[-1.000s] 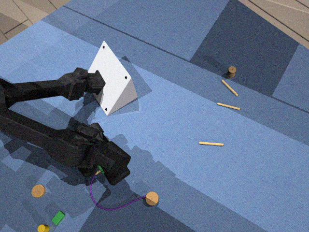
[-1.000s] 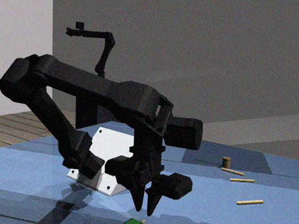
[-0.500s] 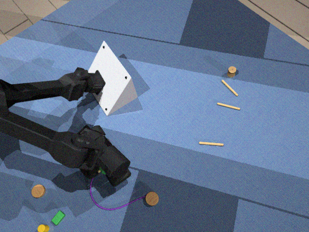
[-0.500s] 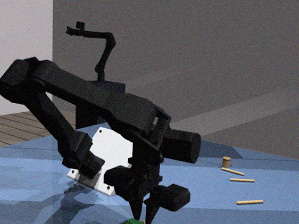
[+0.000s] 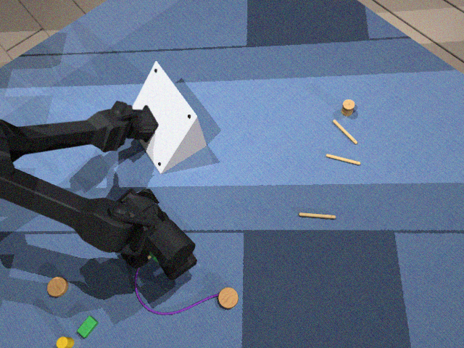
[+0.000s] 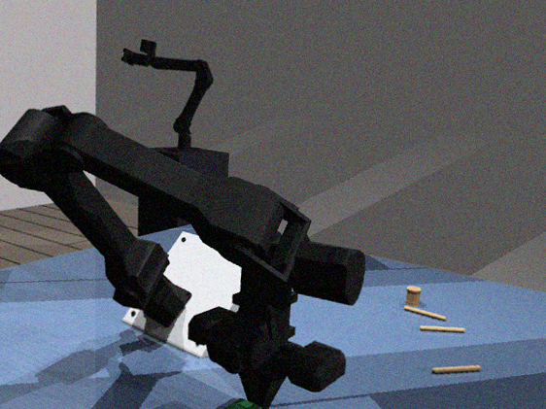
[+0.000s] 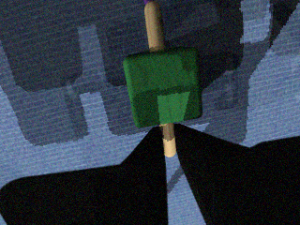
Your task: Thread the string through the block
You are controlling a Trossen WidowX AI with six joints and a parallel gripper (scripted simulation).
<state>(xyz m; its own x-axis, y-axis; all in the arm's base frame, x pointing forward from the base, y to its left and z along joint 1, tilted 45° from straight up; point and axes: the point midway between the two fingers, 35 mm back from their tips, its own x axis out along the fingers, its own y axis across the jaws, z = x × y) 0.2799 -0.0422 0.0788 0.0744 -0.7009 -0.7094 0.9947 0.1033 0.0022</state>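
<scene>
At centre frame in the wrist view, the tool (image 7: 168, 141) pinches the stick's (image 7: 169, 144) lower end just below the green block (image 7: 163, 86) it threads.

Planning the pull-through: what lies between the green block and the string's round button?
The stick's rear part, then the purple string, curving from the stick's end to the round button, in the top view.

Blue patchwork bench (image 5: 299, 112) carries: white wedge-shaped mount (image 5: 170, 119) at 10 o'clock; small wooden peg (image 5: 348, 106) and two thin loose wooden sticks (image 5: 345, 131) (image 5: 343, 159) at 2 o'clock, a third (image 5: 317, 215) at 4; round wooden button (image 5: 228, 297) with purple string (image 5: 168, 310) at 6; second wooden disc (image 5: 57, 286), green rectangular brick (image 5: 87, 326), yellow cylinder (image 5: 64, 341) at 8; green block with stick through it (image 7: 163, 86).
</scene>
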